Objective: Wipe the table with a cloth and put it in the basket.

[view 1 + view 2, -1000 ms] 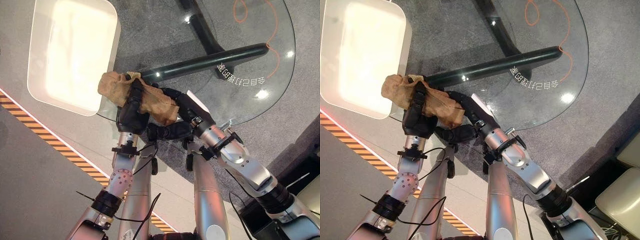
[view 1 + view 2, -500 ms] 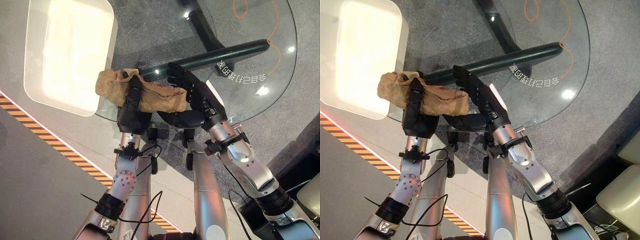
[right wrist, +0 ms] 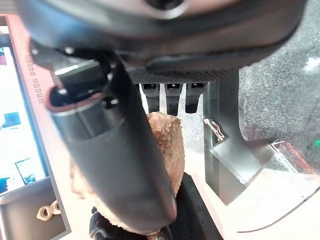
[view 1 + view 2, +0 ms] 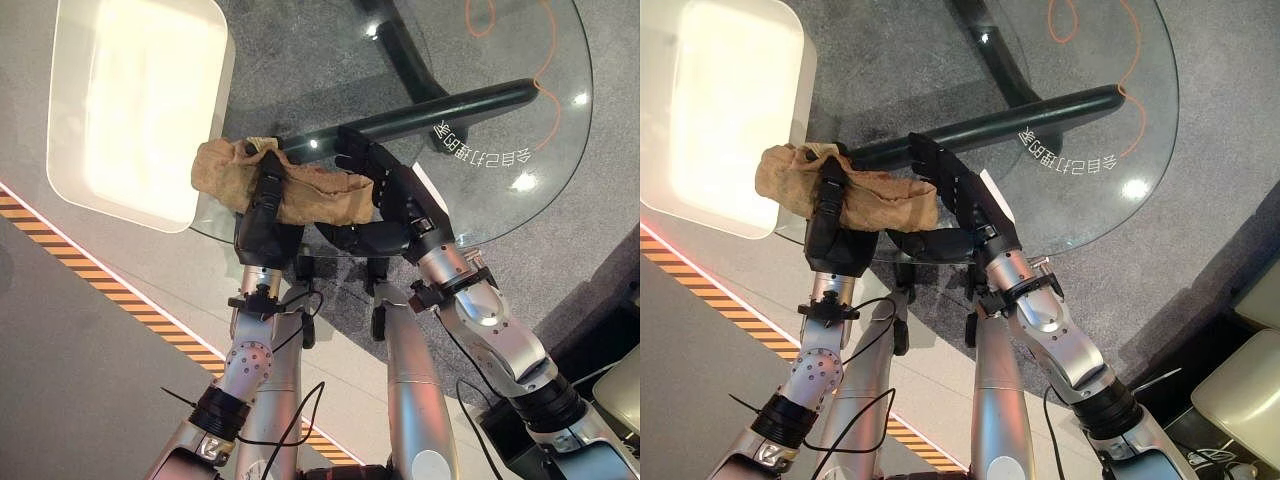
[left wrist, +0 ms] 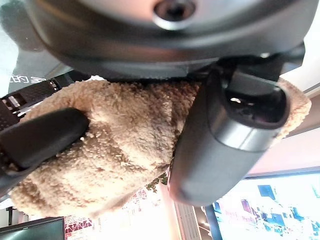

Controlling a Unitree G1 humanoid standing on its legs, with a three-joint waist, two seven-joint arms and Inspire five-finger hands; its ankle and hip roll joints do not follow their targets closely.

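The left robot hand (image 4: 262, 215) clenches the cloth (image 4: 300, 195) at the surface (image 4: 500, 190) edge; the right robot hand (image 4: 385, 195), fingers extended, touches its end. Cloth may slip from the left hand.

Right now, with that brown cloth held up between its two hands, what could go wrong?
The cloth is pinched only by the left hand; the right hand stands open beside its other end, so that end may sag or slip. Both hands sit at the glass table edge, so the cloth could drop off onto the floor.
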